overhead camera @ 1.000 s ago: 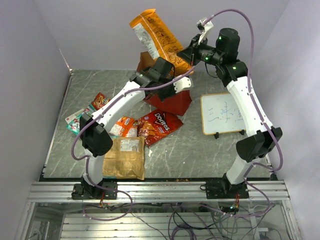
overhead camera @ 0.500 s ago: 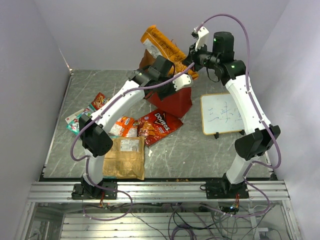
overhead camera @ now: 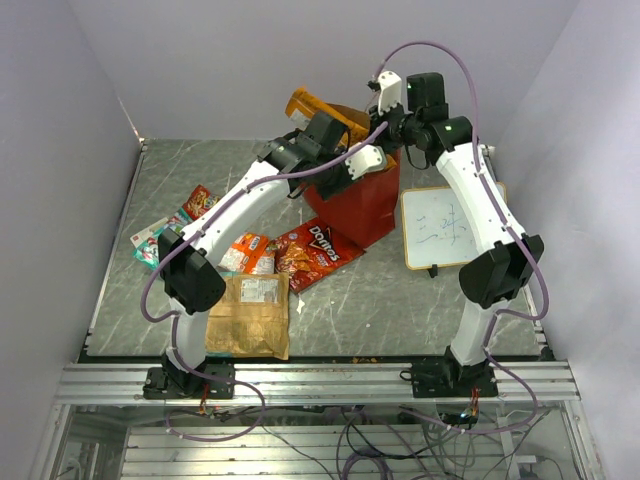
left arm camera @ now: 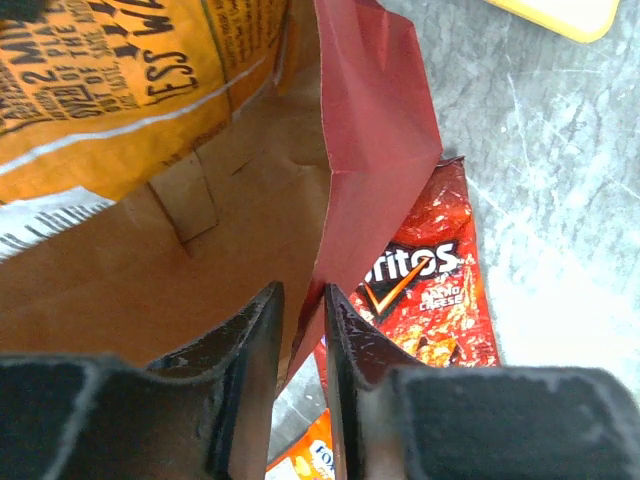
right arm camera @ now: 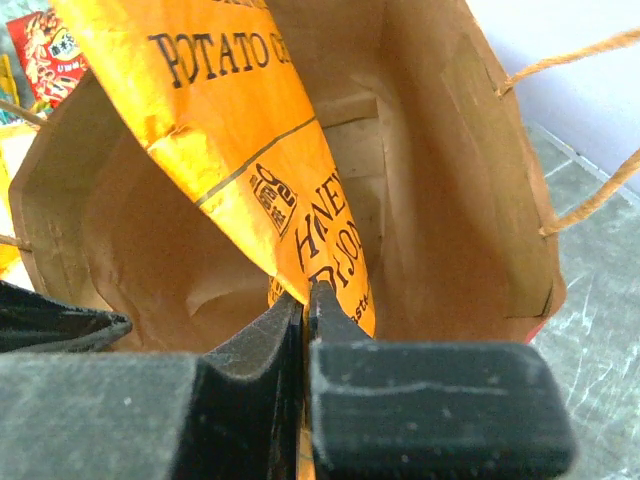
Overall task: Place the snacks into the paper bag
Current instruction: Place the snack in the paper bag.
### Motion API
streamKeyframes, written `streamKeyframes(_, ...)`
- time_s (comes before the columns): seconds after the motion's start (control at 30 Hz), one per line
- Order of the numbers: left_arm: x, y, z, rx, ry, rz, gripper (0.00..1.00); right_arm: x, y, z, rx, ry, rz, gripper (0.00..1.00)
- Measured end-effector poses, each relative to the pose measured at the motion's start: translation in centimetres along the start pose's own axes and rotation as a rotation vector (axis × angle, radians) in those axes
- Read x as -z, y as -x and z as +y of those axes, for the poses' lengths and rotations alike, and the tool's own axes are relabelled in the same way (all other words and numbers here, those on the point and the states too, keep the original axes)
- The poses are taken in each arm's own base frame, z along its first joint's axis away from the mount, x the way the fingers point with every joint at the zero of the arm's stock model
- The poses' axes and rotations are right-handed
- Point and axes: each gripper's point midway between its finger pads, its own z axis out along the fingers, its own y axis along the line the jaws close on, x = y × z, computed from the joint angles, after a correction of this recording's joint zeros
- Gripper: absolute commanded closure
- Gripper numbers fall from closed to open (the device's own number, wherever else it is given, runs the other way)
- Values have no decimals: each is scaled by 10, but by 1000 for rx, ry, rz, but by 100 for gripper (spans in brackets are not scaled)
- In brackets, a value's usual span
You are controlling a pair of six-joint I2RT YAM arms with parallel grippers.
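Above paper bag [left arm camera: 372, 140] | right hand [right arm camera: 305, 292] is clamping potato chip bag [right arm camera: 225, 130] by edge | left hand [left arm camera: 303, 295] is pinching bag rim | packet likely light, crinkly, slippery

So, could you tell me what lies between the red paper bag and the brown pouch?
In the top view, a red Doritos bag lies between the paper bag and the brown pouch.

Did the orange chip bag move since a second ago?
Yes. The chip bag has dropped down toward the whiteboard and now sits mostly inside the red paper bag, pinched by the right tool.
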Motion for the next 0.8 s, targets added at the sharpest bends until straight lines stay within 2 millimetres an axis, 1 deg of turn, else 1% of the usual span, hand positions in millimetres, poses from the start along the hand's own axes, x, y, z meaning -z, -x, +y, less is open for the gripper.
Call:
streamKeyframes(0.13,-1,1,3,16,22,-10,50,-2,-8,-1,-6,-10,23,100)
streamKeyframes(0.27,3,-1,3,31,46,-20,45,-4,-16,0,-10,-11,37,100)
streamKeyframes(0.33,12,1,5,39,72,-39,43,-4,-18,1,-10,-9,38,100)
streamKeyframes(0.37,20,4,8,46,92,-57,41,-4,-19,1,-10,-9,36,100)
streamKeyframes(0.47,46,17,23,77,169,-133,31,-1,-22,4,-9,0,26,100)
streamKeyframes(0.5,57,23,29,93,198,-166,27,0,-22,5,-8,3,21,100)
streamKeyframes(0.57,81,32,47,135,270,-238,23,2,-20,7,-6,10,10,100)
streamKeyframes(0.63,106,36,72,197,361,-307,22,3,-16,8,-3,19,-7,100)
streamKeyframes(0.7,127,33,102,270,455,-356,22,3,-13,9,-2,25,-20,100)
streamKeyframes(0.77,138,23,127,343,523,-378,21,2,-12,9,-4,30,-28,100)
streamKeyframes(0.8,138,16,140,384,548,-378,21,2,-12,9,-5,32,-30,100)
